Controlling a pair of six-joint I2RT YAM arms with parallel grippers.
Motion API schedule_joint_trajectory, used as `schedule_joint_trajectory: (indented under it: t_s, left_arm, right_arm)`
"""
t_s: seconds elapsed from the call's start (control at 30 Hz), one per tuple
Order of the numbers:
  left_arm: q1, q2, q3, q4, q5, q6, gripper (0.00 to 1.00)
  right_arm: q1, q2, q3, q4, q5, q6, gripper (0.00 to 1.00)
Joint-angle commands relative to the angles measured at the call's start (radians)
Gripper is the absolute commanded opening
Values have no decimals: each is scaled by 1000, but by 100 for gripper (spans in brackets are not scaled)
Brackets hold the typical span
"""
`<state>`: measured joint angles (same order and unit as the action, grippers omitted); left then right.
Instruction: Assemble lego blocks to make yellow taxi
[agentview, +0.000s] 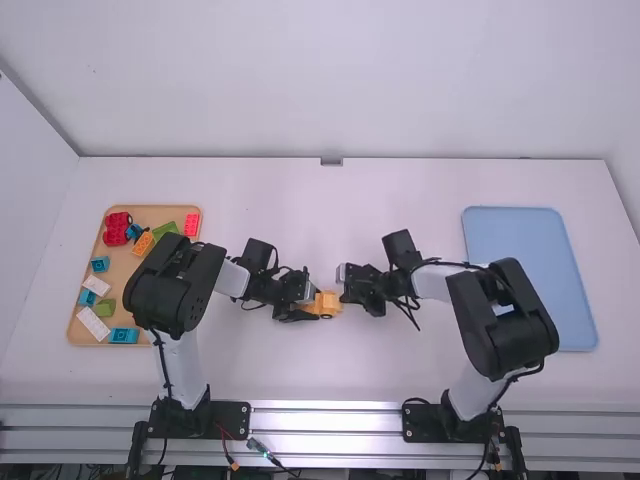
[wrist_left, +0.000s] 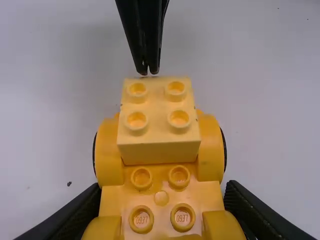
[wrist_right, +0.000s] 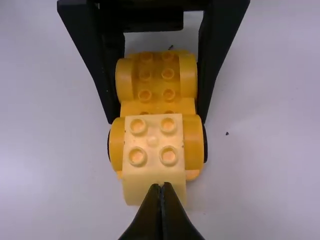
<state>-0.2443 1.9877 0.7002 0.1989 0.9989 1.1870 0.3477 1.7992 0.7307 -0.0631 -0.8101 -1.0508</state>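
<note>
1. Near the middle of the white table (agentview: 275, 200), a yellow taxi base (agentview: 328, 302) is being held between the two arms.

2. Along both sides of the taxi base, the fingers of the left gripper (agentview: 314, 304) are being kept pressed, so that it is being clamped between two pairs of rounded yellow wheel covers (wrist_left: 108, 150).

3. On top of the base, at the end facing the right arm, a pale yellow block (wrist_left: 159, 115) is being supported, with four round studs being shown on its upper face. It is being flanked by one pair of the wheel covers. Whether it is being fully pressed down cannot be told.

4. At the outer end of the pale block, the right gripper (agentview: 343, 287) is being held with its two fingertips together and nothing being gripped between them. In the right wrist view the end of the block is being partly overlapped by these tips; whether it is being touched cannot be told.

5. On the table's left side, loose blocks are being held in a tan tray (agentview: 118, 256): red (agentview: 117, 228), green (agentview: 104, 307), blue (agentview: 123, 336), white (agentview: 93, 323) and orange (agentview: 143, 243) pieces are being displayed. Part of the tray is being covered by the left arm.

6. On the table's right side, a light blue tray (agentview: 520, 245) is being partly hidden by the right arm.
</note>
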Motion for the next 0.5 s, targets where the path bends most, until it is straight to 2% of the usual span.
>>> schedule_joint_trajectory:
  t_s: [0.0,0.27,0.47]
  left_arm:
    - [2,12,6,-7,14,7,52]
    - [2,12,6,-7,14,7,51]
    - [2,12,6,-7,15,7,51]
  right_arm:
    - [-1,13,2,0,-31,-5,0]
    - [2,13,2,3,-64,-21,0]
    - [34,13,2,30,-79,-19,0]
